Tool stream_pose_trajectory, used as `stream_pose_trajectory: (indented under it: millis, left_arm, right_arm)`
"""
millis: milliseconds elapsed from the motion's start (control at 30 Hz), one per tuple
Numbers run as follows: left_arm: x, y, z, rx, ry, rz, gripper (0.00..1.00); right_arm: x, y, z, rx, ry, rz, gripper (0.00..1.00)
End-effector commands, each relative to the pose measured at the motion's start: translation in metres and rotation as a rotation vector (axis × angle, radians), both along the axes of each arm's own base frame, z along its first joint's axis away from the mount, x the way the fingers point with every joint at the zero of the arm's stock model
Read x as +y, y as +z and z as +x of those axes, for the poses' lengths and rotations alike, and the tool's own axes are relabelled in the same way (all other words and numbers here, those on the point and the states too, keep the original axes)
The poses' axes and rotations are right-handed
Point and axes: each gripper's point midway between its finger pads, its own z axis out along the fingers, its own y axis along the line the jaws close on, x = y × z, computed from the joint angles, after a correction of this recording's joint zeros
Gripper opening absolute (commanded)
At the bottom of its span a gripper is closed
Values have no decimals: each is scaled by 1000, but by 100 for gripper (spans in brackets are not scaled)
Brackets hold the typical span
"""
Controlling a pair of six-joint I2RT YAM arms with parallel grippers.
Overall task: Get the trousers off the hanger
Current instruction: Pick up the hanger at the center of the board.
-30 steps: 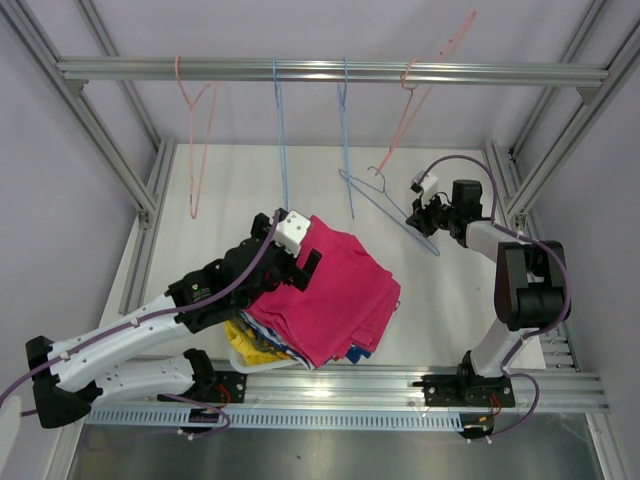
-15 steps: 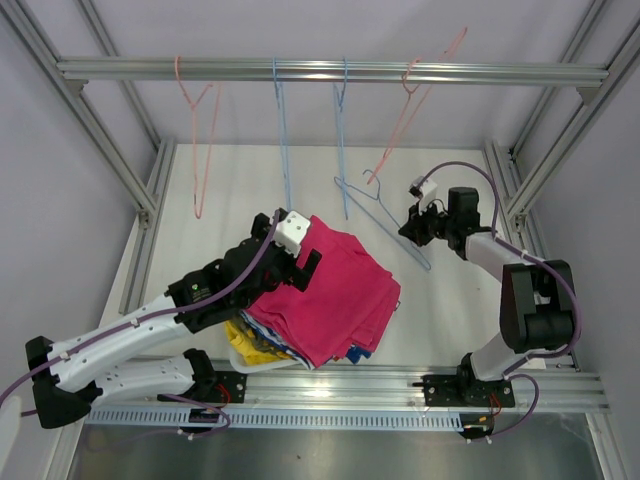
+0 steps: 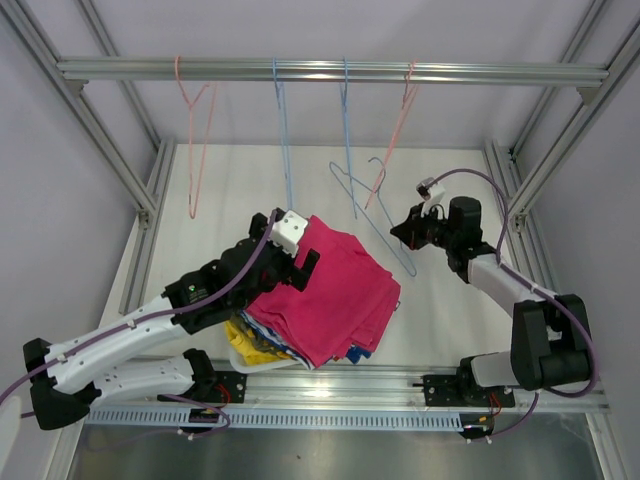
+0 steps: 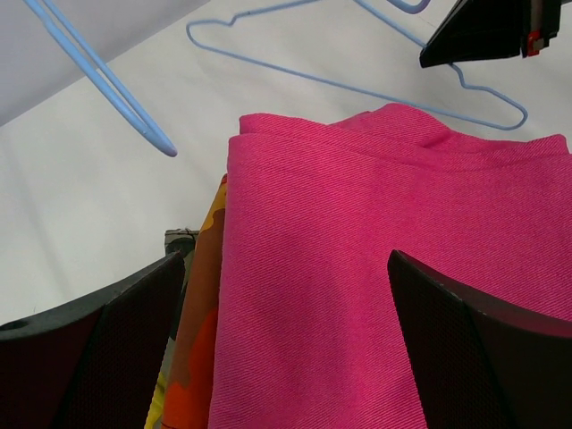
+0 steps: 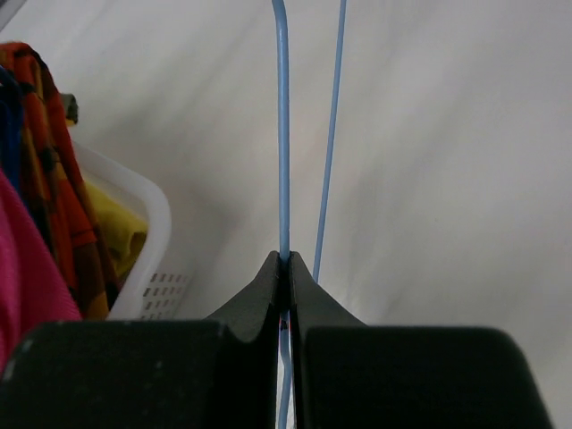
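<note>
The trousers lie folded in a pile with the magenta pair (image 3: pixel 335 295) on top. In the left wrist view the same magenta cloth (image 4: pixel 375 268) fills the frame, with an orange-patterned pair (image 4: pixel 192 357) at its left edge. My left gripper (image 3: pixel 298 250) hovers over the pile's far end, and its wide-open jaws (image 4: pixel 286 259) straddle the magenta cloth without closing on it. My right gripper (image 3: pixel 397 238) is shut on the wire of a bare blue hanger (image 3: pixel 365 215), held off the table to the right of the pile. The right wrist view shows that wire (image 5: pixel 284 134) pinched between the closed fingers (image 5: pixel 286 259).
The pile sits in a white basket (image 3: pixel 240 362) near the front rail; its rim (image 5: pixel 147 232) shows in the right wrist view beside orange-black cloth (image 5: pixel 54 134). Empty hangers hang from the top rail: pink (image 3: pixel 195 130), blue (image 3: pixel 283 130), blue (image 3: pixel 345 130) and pink (image 3: pixel 395 130).
My right gripper has carried the blue hanger to the left and upward. The right-hand pink hanger has swung down from its tilt. The left arm has not moved.
</note>
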Motion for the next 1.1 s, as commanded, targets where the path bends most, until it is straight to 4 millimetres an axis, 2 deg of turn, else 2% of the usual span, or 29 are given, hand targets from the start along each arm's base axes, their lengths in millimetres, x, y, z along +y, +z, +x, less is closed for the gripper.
stream_pose_trajectory:
  millis: [0,233,500,633,667,867,1000,1067]
  left_arm:
    - [0,26,-1,-27,-7,-67,99]
    - [4,30,-1,-43,3,-77,99]
    - [4,32,-2,-43,-4,-85,99]
    - [5,34,-2,-46,-2,-89,99]
    - [5,33,-2,-45,-2,-87,99]
    - [5,33,-2,-46,1,-87,99]
    - [5,32,-2,-44,1,-87,99]
    - [5,33,-2,-44,0,-90,100]
  right_arm:
    - [4,43,8,-112,-51,85,0]
    - [1,60,13,-124,-139,137,0]
    - [1,75,1,-155,-212,128,0]
    - [-6,86,-3,-185,-277,171,0]
    - [-7,95,-5,-212,-283,186,0]
    - [-18,101,-1,-211,-366,177,0]
    - [-36,107,2,-224,-503,164,0]
    - [-37,110,-2,-231,-525,142,0]
